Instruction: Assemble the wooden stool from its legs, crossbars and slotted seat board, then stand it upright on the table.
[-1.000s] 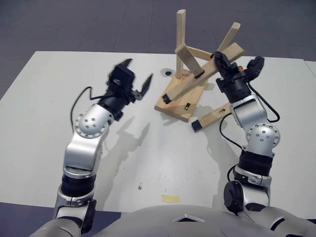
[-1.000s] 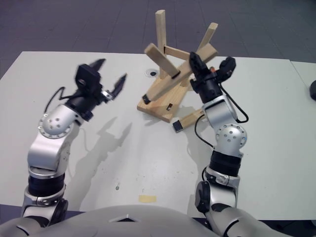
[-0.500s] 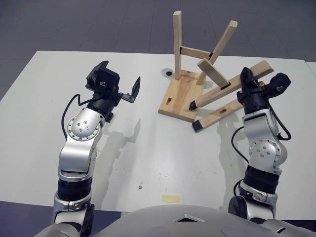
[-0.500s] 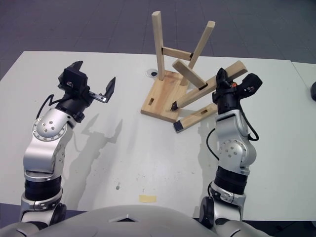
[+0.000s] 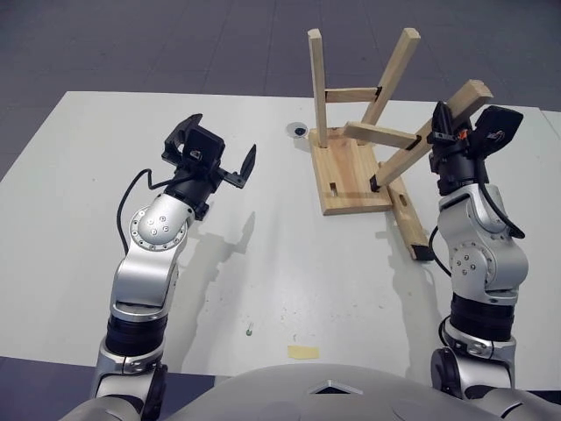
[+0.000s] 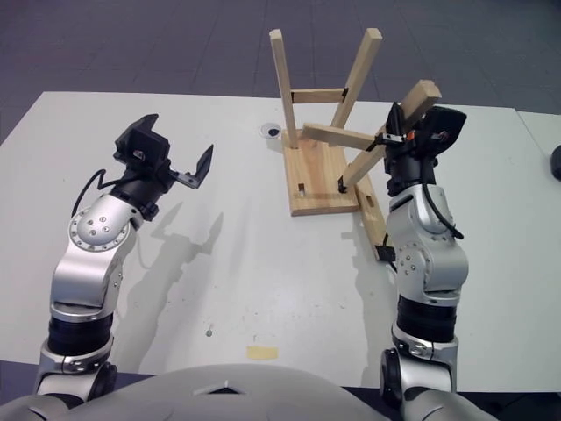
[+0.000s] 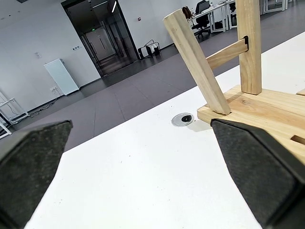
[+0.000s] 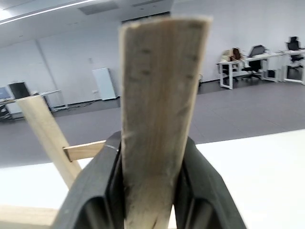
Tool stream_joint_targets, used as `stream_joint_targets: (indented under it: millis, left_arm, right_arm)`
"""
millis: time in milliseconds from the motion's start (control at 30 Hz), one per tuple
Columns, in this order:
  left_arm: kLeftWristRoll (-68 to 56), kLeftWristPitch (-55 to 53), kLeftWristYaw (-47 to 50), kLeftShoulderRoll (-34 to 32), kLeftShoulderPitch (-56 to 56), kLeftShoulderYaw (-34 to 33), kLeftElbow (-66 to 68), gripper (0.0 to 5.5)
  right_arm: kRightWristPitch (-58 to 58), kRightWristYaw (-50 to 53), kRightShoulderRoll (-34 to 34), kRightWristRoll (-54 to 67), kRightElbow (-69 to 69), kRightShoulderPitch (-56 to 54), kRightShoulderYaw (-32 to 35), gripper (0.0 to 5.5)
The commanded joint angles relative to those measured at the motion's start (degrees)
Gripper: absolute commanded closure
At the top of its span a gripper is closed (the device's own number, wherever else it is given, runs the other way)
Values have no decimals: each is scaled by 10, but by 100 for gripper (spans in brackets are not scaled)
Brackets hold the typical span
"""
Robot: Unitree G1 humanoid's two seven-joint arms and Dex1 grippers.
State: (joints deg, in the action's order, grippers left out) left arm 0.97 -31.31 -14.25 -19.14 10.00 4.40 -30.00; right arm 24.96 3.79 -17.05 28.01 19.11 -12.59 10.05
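Round grommet [image 5: 299, 132] set in table [image 5: 289, 263] far side; yellow tape scrap [image 5: 303, 353] near front edge.

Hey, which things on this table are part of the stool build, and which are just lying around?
Stool build: seat board, two legs standing in it, crossbars, third leg in right gripper, loose fourth leg.
Lying about: tape scrap, cable grommet.

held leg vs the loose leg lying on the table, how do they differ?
The held leg is clamped in the right gripper; no gripper touches the loose leg. The held leg slants upward, its lower end at the seat board; the loose leg lies flat on the table beside that board. The held leg carries a crossbar; the loose leg has none. Both are pale wooden bars with a dark tip.
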Motion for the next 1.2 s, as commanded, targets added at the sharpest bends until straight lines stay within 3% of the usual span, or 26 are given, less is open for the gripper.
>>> stream_joint_targets:
  millis: [33, 267, 433, 667, 700, 867, 1067, 1200]
  left_arm:
    - [13, 4, -6, -8, 0, 14, 8, 10]
    - [20, 10, -9, -13, 7, 20, 17, 10]
    - [23, 13, -7, -8, 8, 25, 20, 10]
    - [20, 21, -18, -10, 18, 29, 33, 10]
    - [21, 22, -19, -10, 19, 30, 34, 10]
    - [22, 23, -15, -9, 13, 26, 34, 10]
    - [25, 25, -7, -3, 3, 25, 36, 10]
    - [30, 23, 0, 7, -12, 35, 27, 10]
  right_arm:
    - [63, -120, -35, 14, -139, 62, -17, 447]
    - [42, -147, -48, 0, -204, 29, 4, 447]
    - [31, -145, -7, -20, -132, 114, -72, 447]
    - [-7, -108, 7, -10, -97, 9, -26, 447]
    - [-7, -104, 9, -6, -91, -2, -22, 411]
    - [-40, -103, 23, 8, -65, -42, 18, 330]
    - [-84, -68, 40, 44, -46, -3, 126, 226]
    - [-97, -30, 15, 11, -115, 7, 181, 166]
